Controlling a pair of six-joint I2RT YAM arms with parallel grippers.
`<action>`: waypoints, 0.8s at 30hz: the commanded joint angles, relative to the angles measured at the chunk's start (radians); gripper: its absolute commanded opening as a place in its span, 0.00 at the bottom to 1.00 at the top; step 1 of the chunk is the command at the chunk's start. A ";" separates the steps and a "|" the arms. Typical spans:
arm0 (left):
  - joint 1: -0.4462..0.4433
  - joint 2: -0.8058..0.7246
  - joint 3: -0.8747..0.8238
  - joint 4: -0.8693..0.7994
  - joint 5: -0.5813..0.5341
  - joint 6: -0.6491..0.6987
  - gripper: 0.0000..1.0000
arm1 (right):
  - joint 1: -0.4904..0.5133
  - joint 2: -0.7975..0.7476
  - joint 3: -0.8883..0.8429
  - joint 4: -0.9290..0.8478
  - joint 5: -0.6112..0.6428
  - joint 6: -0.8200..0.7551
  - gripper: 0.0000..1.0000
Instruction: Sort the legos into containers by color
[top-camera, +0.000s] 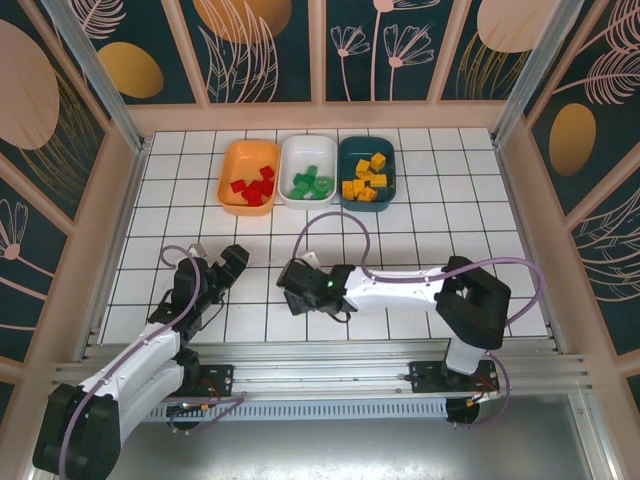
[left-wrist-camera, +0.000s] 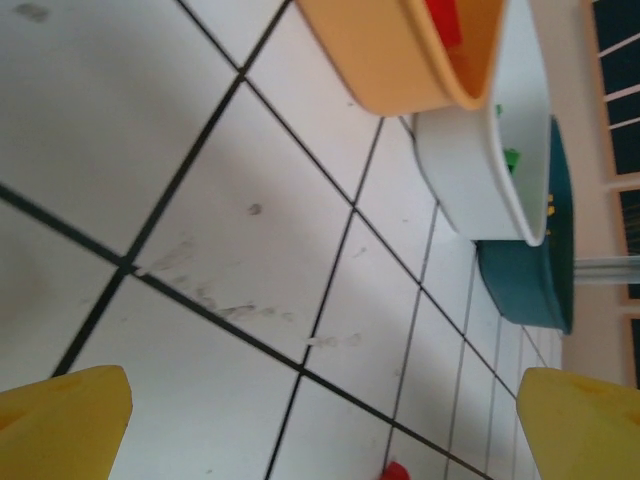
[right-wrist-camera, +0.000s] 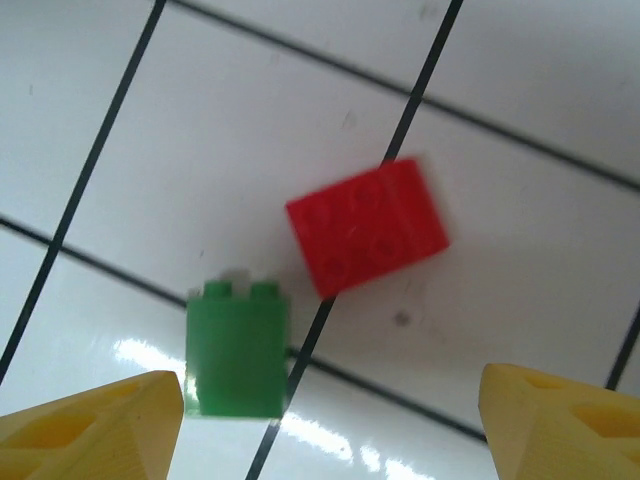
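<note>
Our right end effector (right-wrist-camera: 325, 430) hangs low over the tiled surface (top-camera: 450, 200), its jaws spread apart with nothing between them. Just beyond its tips lie a green lego (right-wrist-camera: 237, 350) and a red lego (right-wrist-camera: 367, 226), near each other but not touching. Our left end effector (left-wrist-camera: 320, 425) is spread wide too and holds nothing. Along the far side three containers stand in a row: the orange bin (top-camera: 232, 160) on the left with red legos (top-camera: 253, 188), the white bin (top-camera: 292, 158) in the middle with green legos (top-camera: 312, 183), and the teal bin (top-camera: 347, 152) on the right with yellow legos (top-camera: 366, 180).
</note>
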 joint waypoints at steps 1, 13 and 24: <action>-0.004 0.005 0.001 -0.016 -0.026 -0.022 0.99 | 0.028 0.029 0.000 0.027 -0.047 0.083 0.77; -0.003 0.021 0.000 -0.011 -0.003 -0.022 0.99 | 0.046 0.172 0.069 0.047 0.001 0.066 0.59; -0.004 0.065 0.014 0.009 0.002 -0.002 0.98 | 0.040 0.203 0.089 0.066 0.024 0.037 0.38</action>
